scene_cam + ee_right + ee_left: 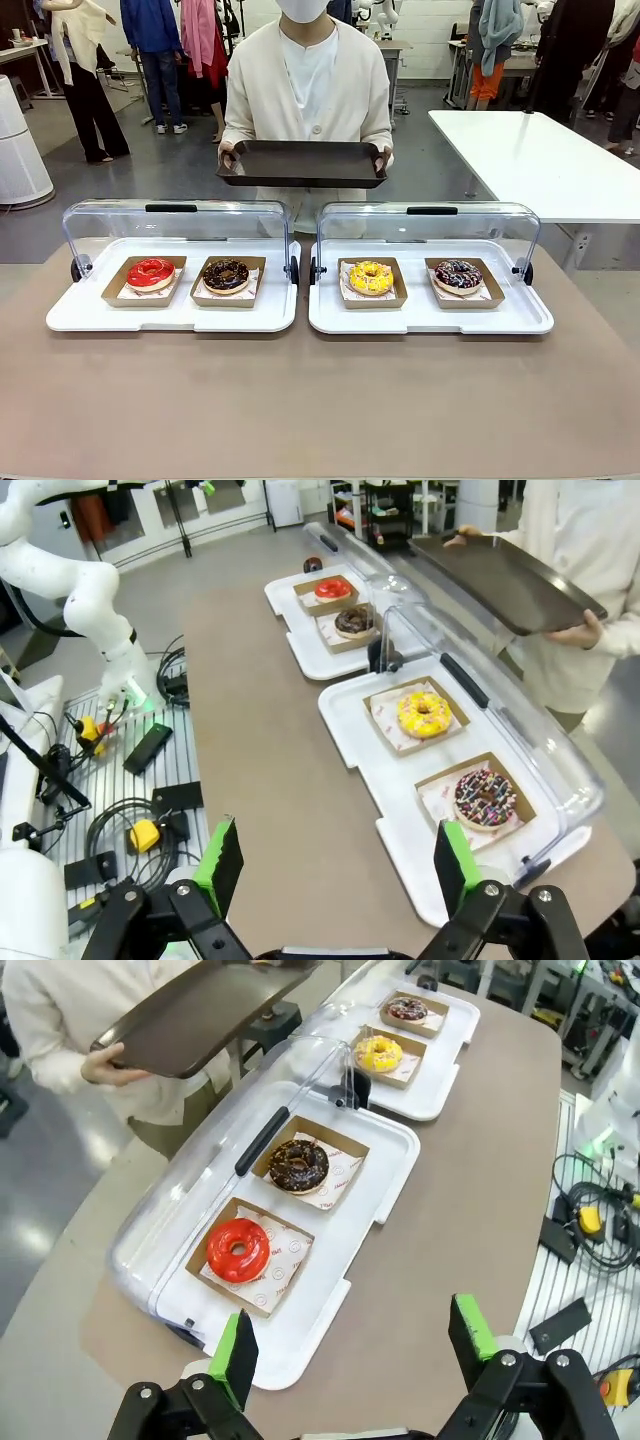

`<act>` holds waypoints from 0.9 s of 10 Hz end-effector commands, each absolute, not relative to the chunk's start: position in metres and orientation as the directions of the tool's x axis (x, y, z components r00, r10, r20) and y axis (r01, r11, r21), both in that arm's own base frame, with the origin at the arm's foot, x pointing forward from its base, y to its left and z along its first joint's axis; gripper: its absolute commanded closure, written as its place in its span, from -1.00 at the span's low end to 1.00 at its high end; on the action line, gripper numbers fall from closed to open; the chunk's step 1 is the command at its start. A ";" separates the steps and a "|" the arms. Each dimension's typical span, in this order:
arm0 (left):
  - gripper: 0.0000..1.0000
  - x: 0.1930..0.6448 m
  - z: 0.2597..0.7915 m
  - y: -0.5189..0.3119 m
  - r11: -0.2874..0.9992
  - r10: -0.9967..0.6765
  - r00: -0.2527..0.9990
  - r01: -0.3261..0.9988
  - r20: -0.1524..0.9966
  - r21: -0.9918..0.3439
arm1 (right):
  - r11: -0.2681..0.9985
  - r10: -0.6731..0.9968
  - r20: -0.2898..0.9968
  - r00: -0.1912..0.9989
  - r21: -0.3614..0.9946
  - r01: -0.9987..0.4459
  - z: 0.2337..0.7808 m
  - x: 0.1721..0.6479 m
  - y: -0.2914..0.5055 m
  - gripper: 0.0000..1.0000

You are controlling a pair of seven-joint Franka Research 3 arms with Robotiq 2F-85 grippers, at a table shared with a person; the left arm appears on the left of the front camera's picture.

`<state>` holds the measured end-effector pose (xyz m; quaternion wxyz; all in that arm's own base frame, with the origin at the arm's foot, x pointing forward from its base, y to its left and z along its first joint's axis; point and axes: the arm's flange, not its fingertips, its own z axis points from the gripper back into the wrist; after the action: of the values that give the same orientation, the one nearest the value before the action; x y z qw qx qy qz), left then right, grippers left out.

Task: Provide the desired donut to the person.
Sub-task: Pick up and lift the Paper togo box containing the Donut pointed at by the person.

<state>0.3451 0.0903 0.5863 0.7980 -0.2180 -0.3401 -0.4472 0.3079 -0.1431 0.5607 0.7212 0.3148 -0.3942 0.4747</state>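
Observation:
Several donuts lie in brown paper trays on two white display trays with raised clear lids. On the left tray (90, 312) are a red donut (150, 272) (238, 1249) (332, 588) and a chocolate donut (226, 275) (298, 1164) (355, 620). On the right tray (420, 320) are a yellow donut (371, 277) (379, 1053) (424, 713) and a dark sprinkled donut (458, 276) (407, 1008) (484, 798). The person (306, 90) stands behind them, holding a dark empty tray (303, 162) (190, 1015) (505, 578) in both hands. My left gripper (350, 1345) and right gripper (335, 865) hang open over the near table, empty.
The brown tabletop (300, 400) lies bare in front of the display trays. A white table (540, 160) stands at the back right. Cables and small devices lie on the slatted bench (120, 810) (590, 1250) at the table's robot side. The left arm (90, 590) shows in the right wrist view.

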 end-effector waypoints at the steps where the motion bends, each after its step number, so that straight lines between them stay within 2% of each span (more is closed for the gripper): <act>1: -1.00 0.351 0.574 0.087 0.483 -0.572 0.336 0.875 0.748 -0.023 | 0.331 0.430 0.877 0.215 0.068 -0.941 0.563 0.311 -0.145 -1.00; 3: -1.00 0.353 0.574 0.081 0.456 -0.598 0.317 0.890 0.737 -0.012 | 0.300 0.450 0.868 0.210 0.075 -0.951 0.562 0.312 -0.140 -1.00; 4: -1.00 0.348 0.577 0.086 0.480 -0.581 0.350 0.877 0.735 -0.039 | 0.345 0.438 0.867 0.237 0.081 -0.935 0.561 0.308 -0.143 -1.00; 9: -1.00 0.348 0.577 0.086 0.480 -0.581 0.350 0.877 0.735 -0.039 | 0.345 0.438 0.867 0.237 0.081 -0.935 0.561 0.308 -0.143 -1.00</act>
<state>0.3493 0.0876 0.5757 0.7945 -0.2155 -0.3329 -0.4598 0.3063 -0.1434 0.5599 0.7271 0.3113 -0.3849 0.4758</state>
